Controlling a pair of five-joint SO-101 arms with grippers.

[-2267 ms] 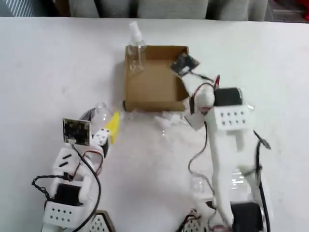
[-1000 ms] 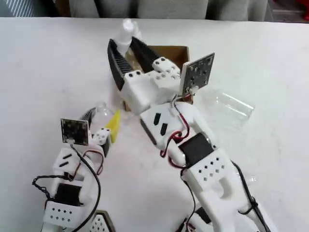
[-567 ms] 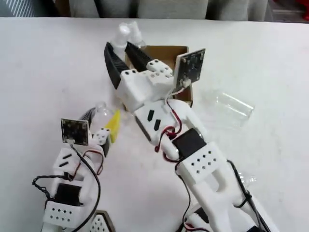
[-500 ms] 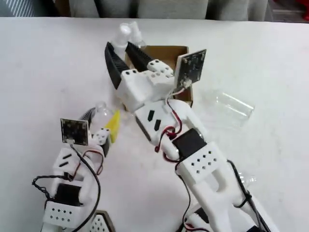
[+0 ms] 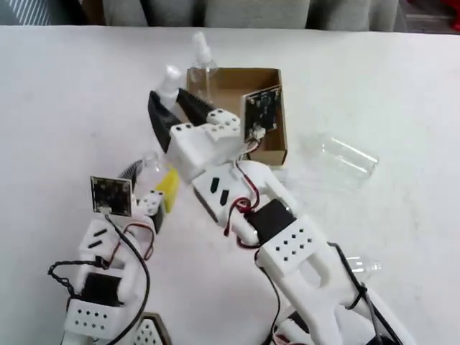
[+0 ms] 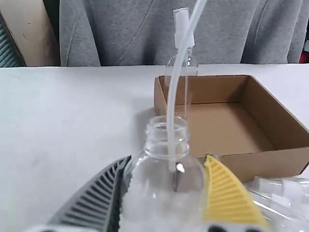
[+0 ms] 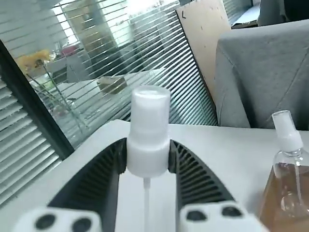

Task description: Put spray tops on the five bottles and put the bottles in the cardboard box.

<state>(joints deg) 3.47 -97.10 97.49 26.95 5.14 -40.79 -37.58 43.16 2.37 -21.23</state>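
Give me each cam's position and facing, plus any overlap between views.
High view: fixed above the table, looking down; left arm and right arm both show, by the cardboard box.
Left wrist view: on the left arm, looking along its jaws, shut on the open bottle, towards the box and grey cloth.
Right wrist view: on the right arm, looking past its jaws, shut on the spray top, towards window blinds.
Shared: all three show the capped bottle at the box's far corner.

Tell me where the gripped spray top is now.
In the high view, the right claw holds the spray top just left of the cardboard box; its tube dips into the bottle in the left claw.
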